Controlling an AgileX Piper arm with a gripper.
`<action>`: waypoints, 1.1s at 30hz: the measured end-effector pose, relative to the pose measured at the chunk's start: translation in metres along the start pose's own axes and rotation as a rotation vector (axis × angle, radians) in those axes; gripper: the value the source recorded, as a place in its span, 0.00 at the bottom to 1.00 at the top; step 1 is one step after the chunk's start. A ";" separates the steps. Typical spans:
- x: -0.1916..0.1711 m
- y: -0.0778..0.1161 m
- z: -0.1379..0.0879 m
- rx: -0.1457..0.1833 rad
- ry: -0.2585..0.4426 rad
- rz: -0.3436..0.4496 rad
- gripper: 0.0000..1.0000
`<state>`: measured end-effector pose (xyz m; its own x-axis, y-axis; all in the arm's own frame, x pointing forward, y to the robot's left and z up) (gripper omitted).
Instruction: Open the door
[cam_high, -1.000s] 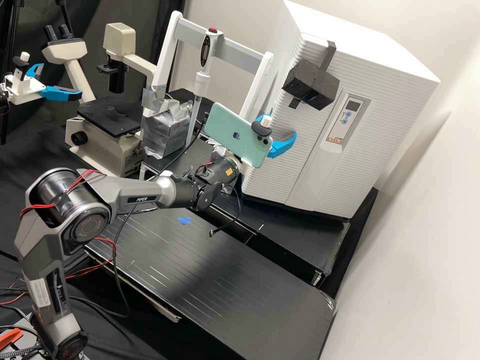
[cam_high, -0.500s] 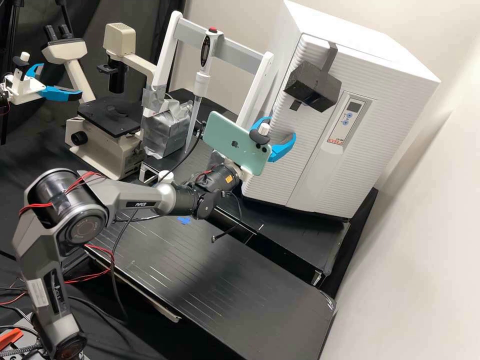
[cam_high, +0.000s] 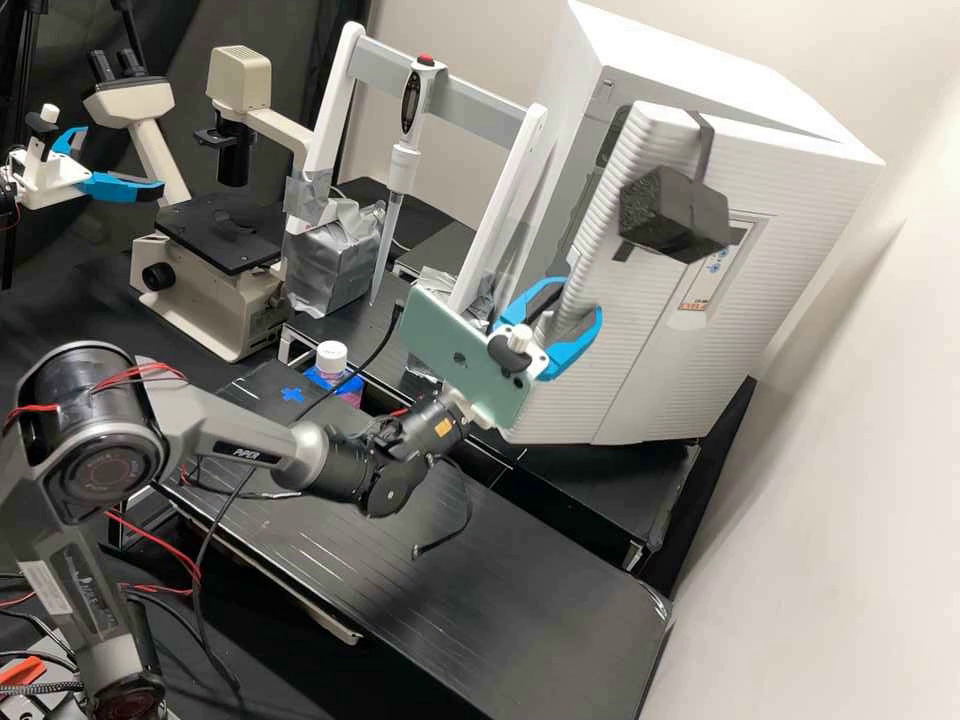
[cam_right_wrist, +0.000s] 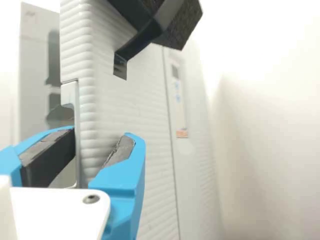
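Note:
In the high view the gripper (cam_high: 580, 300) is at the free edge of the white ribbed door (cam_high: 625, 330), its blue fingers on either side of it. The door stands ajar from the white cabinet (cam_high: 720, 80), with the cabinet's grey inner front showing behind the edge. In the wrist view the gripper (cam_right_wrist: 95, 150) is shut on the edge of the door (cam_right_wrist: 140, 120), one finger at the inner side and one at the ribbed front. A green phone (cam_high: 460, 360) on the gripper's mount hides part of its base.
A black block (cam_high: 675, 215) hangs by a strap on the door's front, above the gripper. Left of the door stand a white rack (cam_high: 505, 190) with a pipette (cam_high: 405, 165) and a microscope (cam_high: 220, 235). A white-capped bottle (cam_high: 331, 357) is behind the forearm.
The door has swung out from the cabinet, its edge moving along with the gripper. The gripper and phone have come down and nearer, while the forearm has lowered and drawn back.

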<state>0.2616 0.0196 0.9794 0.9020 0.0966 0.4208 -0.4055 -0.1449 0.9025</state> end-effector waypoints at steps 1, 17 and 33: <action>-0.003 0.000 0.003 0.001 -0.006 0.005 0.00; -0.042 0.020 0.030 0.004 -0.080 0.146 0.00; -0.112 0.006 -0.029 -0.036 0.119 0.067 1.00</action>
<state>0.1540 0.0367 0.9403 0.8498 0.2043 0.4858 -0.4709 -0.1194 0.8740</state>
